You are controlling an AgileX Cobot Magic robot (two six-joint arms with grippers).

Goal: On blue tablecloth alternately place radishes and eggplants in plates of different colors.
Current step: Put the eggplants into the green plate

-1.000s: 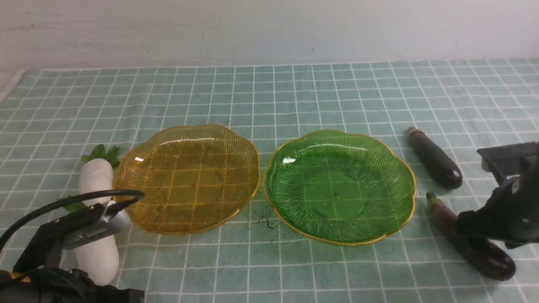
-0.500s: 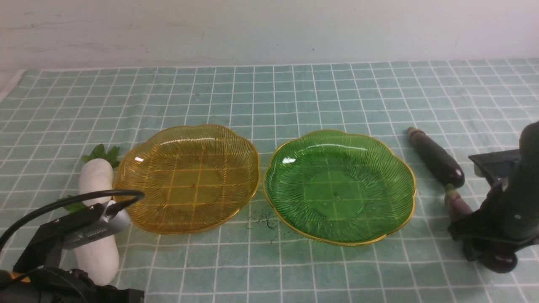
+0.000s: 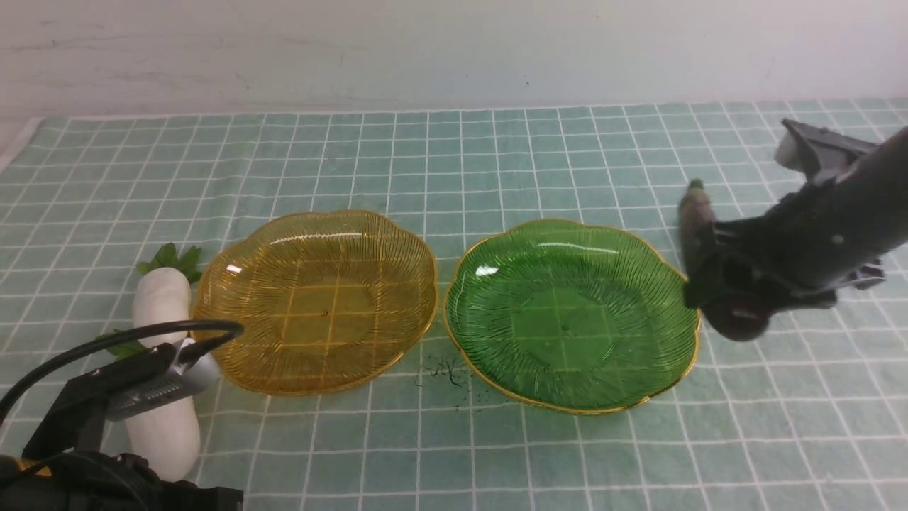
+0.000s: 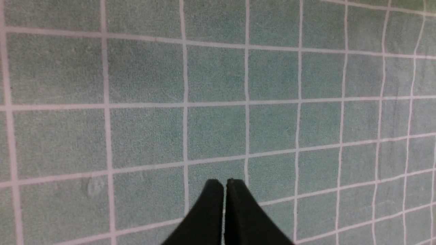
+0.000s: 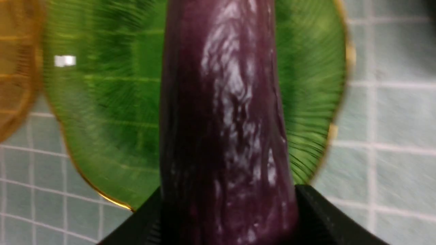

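My right gripper (image 3: 723, 291) is shut on a dark purple eggplant (image 3: 702, 234) and holds it in the air by the right rim of the green plate (image 3: 567, 312). In the right wrist view the eggplant (image 5: 221, 119) hangs over the green plate (image 5: 102, 102) between the black fingers (image 5: 313, 211). The second eggplant is hidden behind the right arm. The amber plate (image 3: 319, 298) is empty. Two white radishes (image 3: 162, 298) (image 3: 164, 433) lie left of it on the blue tablecloth (image 3: 454, 163). My left gripper (image 4: 224, 183) is shut and empty over bare cloth.
The left arm and its camera (image 3: 135, 383) cover part of the near radish. Small dark marks (image 3: 447, 372) lie on the cloth between the plates at the front. A pale wall (image 3: 454, 50) stands behind the cloth.
My right gripper has lifted the near eggplant off the cloth and carried it up and left to the green plate's right rim. The left arm has not moved.
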